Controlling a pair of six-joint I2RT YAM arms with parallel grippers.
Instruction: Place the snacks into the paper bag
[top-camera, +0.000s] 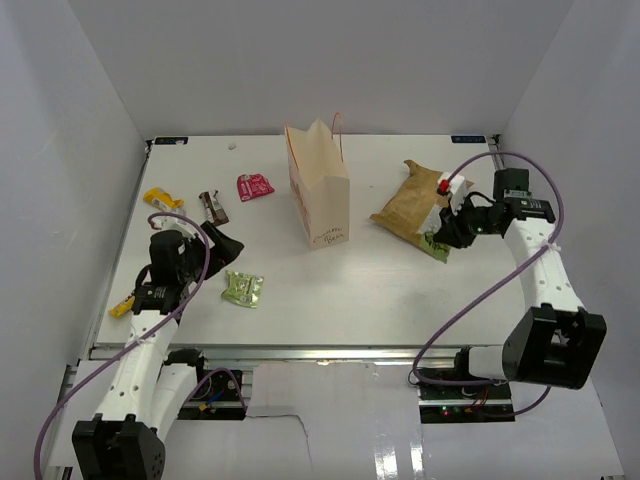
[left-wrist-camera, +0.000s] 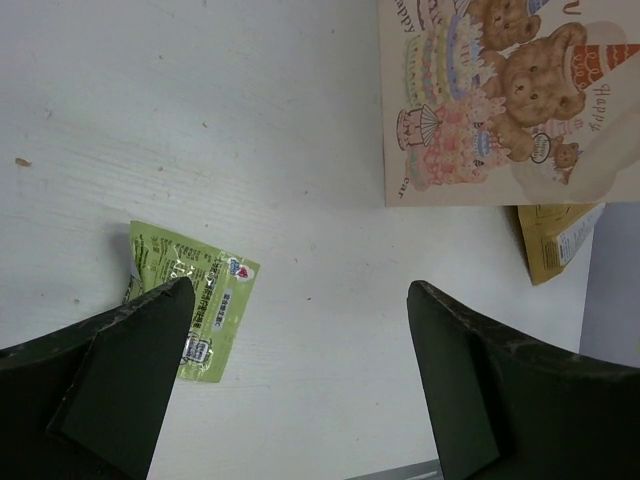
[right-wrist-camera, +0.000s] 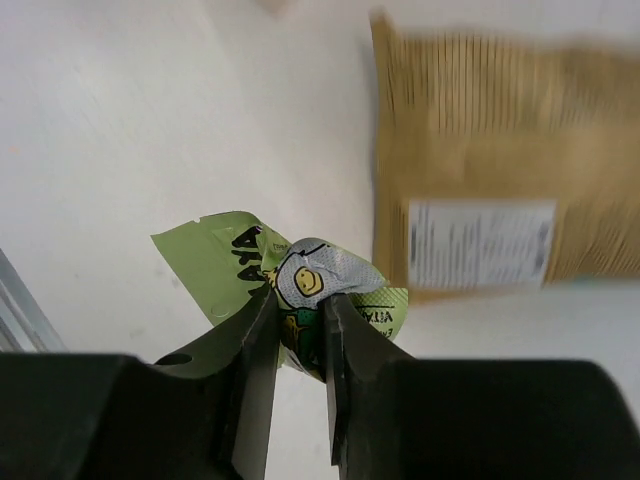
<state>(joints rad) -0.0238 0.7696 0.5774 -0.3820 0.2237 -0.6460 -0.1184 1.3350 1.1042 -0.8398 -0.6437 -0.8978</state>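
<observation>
Right hand (right-wrist-camera: 298, 312) is clenching on a crumpled green packet (right-wrist-camera: 215, 262), pinching its middle between both fingers, by the table's (top-camera: 350, 290) right edge. Brown-gold pouch (top-camera: 408, 205) is lying just beside that packet, toward the far right corner, white label facing up. Paper bag (top-camera: 322, 200) is standing upright mid-table, nearer the far edge, well apart from both hands. Left hand (left-wrist-camera: 300, 288) is hanging released, fingers spread wide, over the near-left part of the table. A 2nd green packet (top-camera: 243, 289) is lying flat just beside it, toward the near edge. Red packet (top-camera: 254, 186), dark bar (top-camera: 213, 207) and yellow packet (top-camera: 162, 198) are lying toward the far left. 1 more yellow piece (top-camera: 121, 307) is sitting at the left edge.
</observation>
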